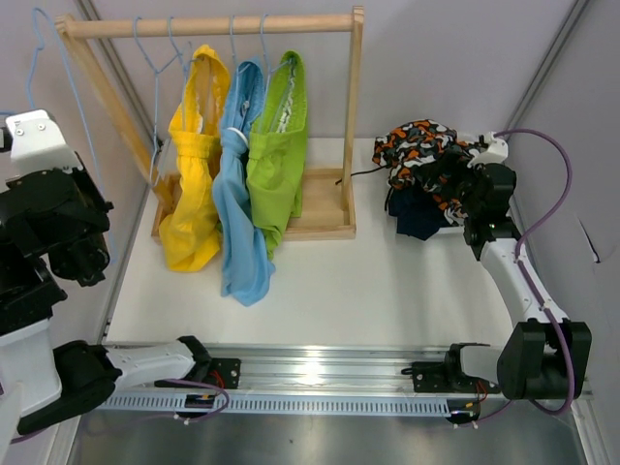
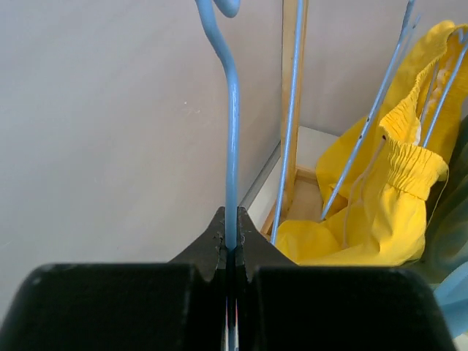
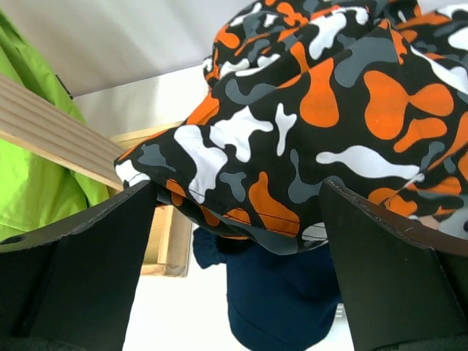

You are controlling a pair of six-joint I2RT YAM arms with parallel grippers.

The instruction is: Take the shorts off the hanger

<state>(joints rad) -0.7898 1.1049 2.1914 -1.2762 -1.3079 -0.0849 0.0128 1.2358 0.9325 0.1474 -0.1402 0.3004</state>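
**Checking in on the shorts rack**

Yellow shorts (image 1: 191, 184), light blue shorts (image 1: 237, 213) and lime green shorts (image 1: 278, 165) hang long-ways straight down, gathered waistbands up, on the wooden rack (image 1: 208, 25) at 11 o'clock. Camo shorts (image 3: 329, 110) lie crumpled on the navy shorts (image 3: 281, 300) at 2 o'clock on the white table (image 1: 387, 281). Right gripper (image 3: 238, 194) is spread wide, soft camo cloth bulging between its fingers, not pinched. Left gripper (image 2: 232, 248) is clamped tight on a thin blue wire hanger (image 2: 232, 146), stem upright.

Left hand (image 2: 231, 245) clamped on blue hanger wire (image 2: 232, 146), wire rising straight up to hook at top edge. Wooden post (image 2: 292, 110) behind, upright. Yellow shorts (image 2: 380, 197) at right, hung on more blue hangers (image 2: 371, 121). Grey wall (image 2: 110, 131) at left.
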